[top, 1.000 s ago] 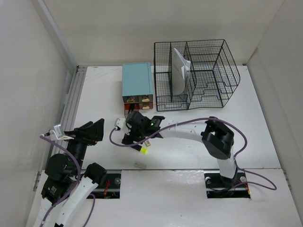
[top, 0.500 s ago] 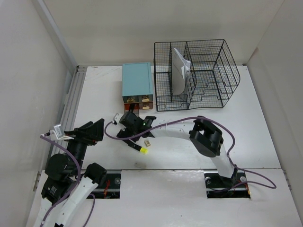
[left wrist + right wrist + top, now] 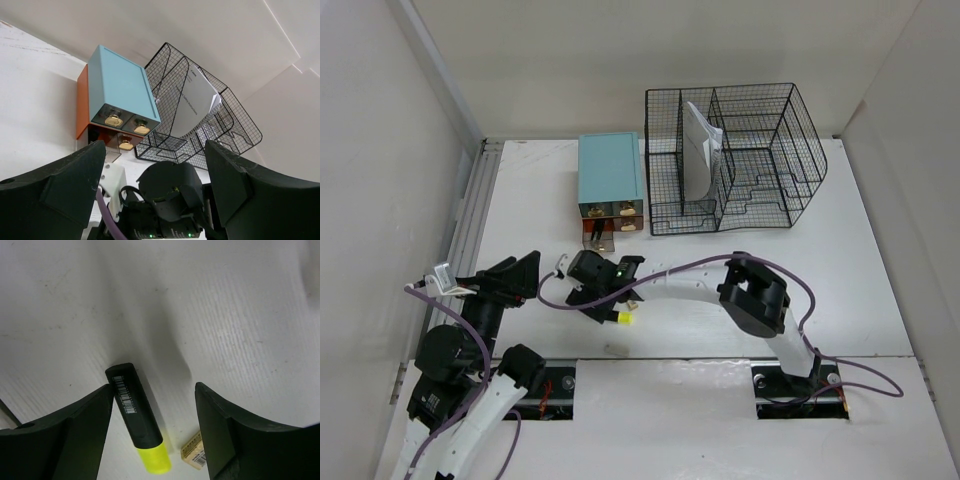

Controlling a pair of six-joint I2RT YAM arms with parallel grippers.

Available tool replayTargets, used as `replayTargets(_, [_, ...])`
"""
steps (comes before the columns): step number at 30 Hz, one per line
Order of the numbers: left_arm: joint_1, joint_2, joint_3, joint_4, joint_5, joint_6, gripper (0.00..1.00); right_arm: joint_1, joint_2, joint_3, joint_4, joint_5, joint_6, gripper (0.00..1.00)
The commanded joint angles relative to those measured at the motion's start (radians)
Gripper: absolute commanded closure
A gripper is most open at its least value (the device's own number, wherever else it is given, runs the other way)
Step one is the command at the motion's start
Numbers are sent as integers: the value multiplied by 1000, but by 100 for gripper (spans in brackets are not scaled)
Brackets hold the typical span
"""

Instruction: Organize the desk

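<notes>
The desk (image 3: 820,270) is a white tabletop with a metal rail (image 3: 470,215) along its left edge. A black highlighter with a yellow cap (image 3: 622,317) lies on it near the front. My right gripper (image 3: 607,303) hangs low over it, open. In the right wrist view the highlighter (image 3: 136,412) lies flat between the open jaws (image 3: 154,390), close to the left finger (image 3: 75,440). A small tan eraser (image 3: 195,456) lies beside the cap. My left gripper (image 3: 523,272) is open and empty, held above the front left of the desk.
A teal drawer box (image 3: 610,170) with an orange lower drawer pulled out (image 3: 600,236) stands at the back. A black wire-mesh rack (image 3: 760,150) holding a paper (image 3: 698,150) stands to its right. A small pale item (image 3: 613,349) lies at the front edge.
My right gripper has come down over the highlighter. The left arm has not moved.
</notes>
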Motion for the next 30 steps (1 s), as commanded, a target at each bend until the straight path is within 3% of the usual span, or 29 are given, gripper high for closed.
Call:
replayTargets(1, [-5,-129,-3,30,-6,11,22,16,-35,34,-36,-12,-5,29])
replayTargets(13, [-5,-129,-3,30,-6,11,22,16,-35,-27,-56,-32,-25,31])
replayTargets(17, [-5,-129,-3,30,-6,11,22,16,-26,-27,-65,-60,-36,36])
replayTargets(19, [-5,-129,-3,30,-6,11,22,27,-17,-27,-88,-69,-48,41])
replayTargets(21, [-5,-129,-3,30,-6,11,22,38,-4,-2,-100,-84,-62,59])
replayTargets(22, [-5,-138,-3,30,-6,11,22,38,9,-2,-116,-85,-62,59])
replayTargets(23, [-5,-138,-3,30,-6,11,22,38,10,-2,-116,-85,-62,70])
replayTargets(27, [-5,-138,-3,30,-6,11,22,38,31,16,-116,-95,-102,94])
replayTargets(30, [-5,-138,-3,30,-6,11,22,38,31,57,-116,-95,-232,100])
